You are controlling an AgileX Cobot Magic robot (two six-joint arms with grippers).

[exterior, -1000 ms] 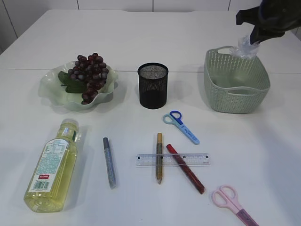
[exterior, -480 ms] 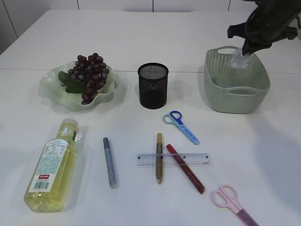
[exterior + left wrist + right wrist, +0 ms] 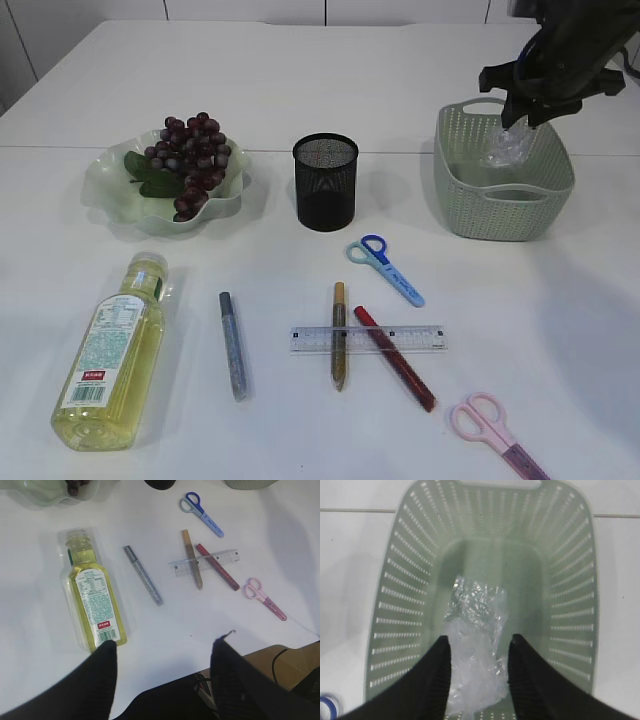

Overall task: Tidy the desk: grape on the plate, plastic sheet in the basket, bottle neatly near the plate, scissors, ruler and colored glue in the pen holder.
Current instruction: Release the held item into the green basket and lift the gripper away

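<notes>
My right gripper (image 3: pixel 522 112) hangs over the green basket (image 3: pixel 500 205), fingers apart. The crumpled plastic sheet (image 3: pixel 475 645) lies loose between them, down in the basket. My left gripper (image 3: pixel 165 644) is open and empty above the table's front edge, by the base of the lying bottle (image 3: pixel 92 595). The grapes (image 3: pixel 190 160) rest on the green plate (image 3: pixel 110 195). The black mesh pen holder (image 3: pixel 325 182) stands at centre. In front of it lie the blue scissors (image 3: pixel 385 268), pink scissors (image 3: pixel 495 430), clear ruler (image 3: pixel 420 338) and silver (image 3: pixel 232 345), gold (image 3: pixel 339 335) and red (image 3: pixel 395 358) glue pens.
The gold and red glue pens lie across the ruler. The bottle (image 3: pixel 110 355) lies on its side at the front left, cap towards the plate. Below the table's front edge, cables show in the left wrist view.
My right gripper came down and left over the basket with the plastic sheet, then its fingers parted. The sheet now sits lower in the basket. Nothing else moved.
</notes>
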